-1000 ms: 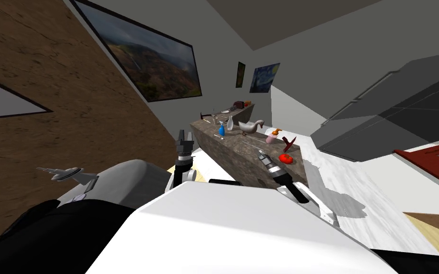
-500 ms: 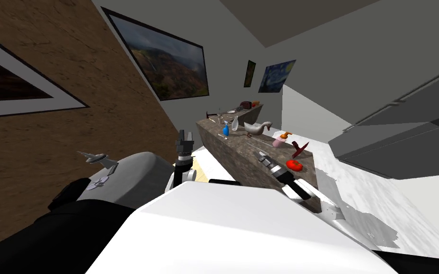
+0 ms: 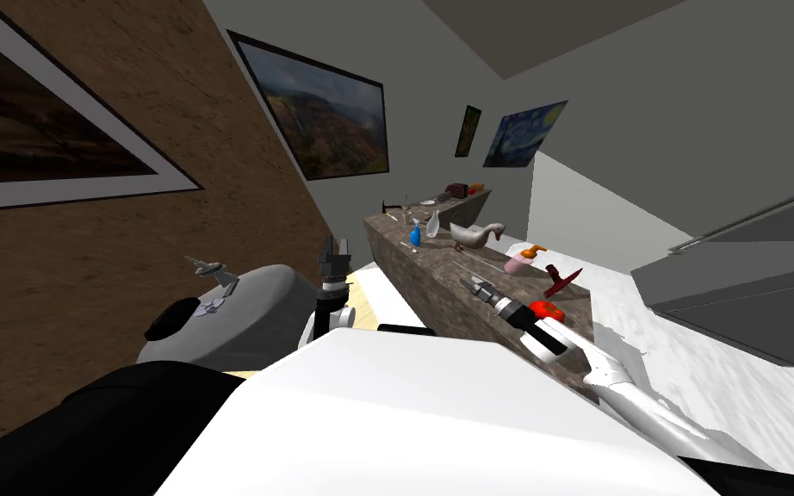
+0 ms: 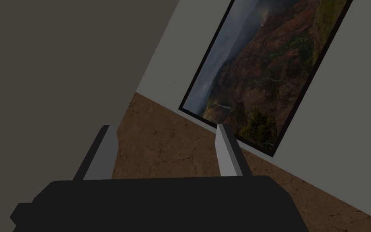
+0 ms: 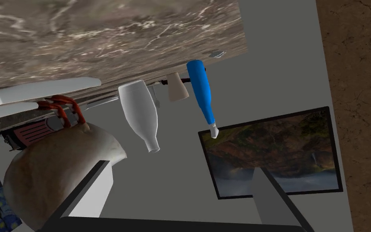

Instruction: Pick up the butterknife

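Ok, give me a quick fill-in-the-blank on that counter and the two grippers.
The spray bottle on the counter is ___.
The bird figure stands between the white bottle and the ___ soap dispenser.
The fingers of the right gripper stand ___.
The left gripper holds ___.
Missing words: blue, pink, open, nothing.

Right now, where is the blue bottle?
In the head view the blue spray bottle stands on the stone counter, beside the white bottle, left of the goose.
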